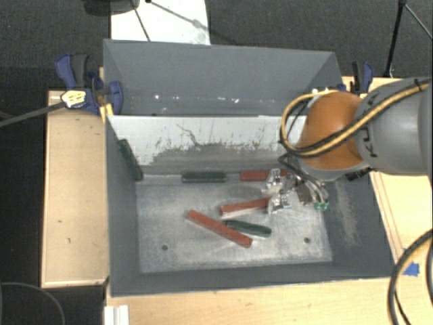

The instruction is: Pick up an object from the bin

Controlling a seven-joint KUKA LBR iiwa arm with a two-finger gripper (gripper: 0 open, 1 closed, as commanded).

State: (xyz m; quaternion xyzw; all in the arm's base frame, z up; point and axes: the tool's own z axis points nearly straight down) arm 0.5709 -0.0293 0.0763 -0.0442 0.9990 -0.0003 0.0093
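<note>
My gripper (277, 196) is low in the right half of the bin, under the orange wrist cover. Its metal tip is at the right end of a red-brown stick (242, 208) that lies tilted on the floor. Whether it touches that stick I cannot tell. Just behind the gripper, along the back wall, lies a shorter red-brown stick (254, 176). In front of it a short dark green stick (250, 229) lies against the end of a long red-brown stick (215, 227).
Another dark green stick (203, 177) lies along the back wall. A third one (128, 159) leans in the back left corner. The arm and its cables cover the bin's right side.
</note>
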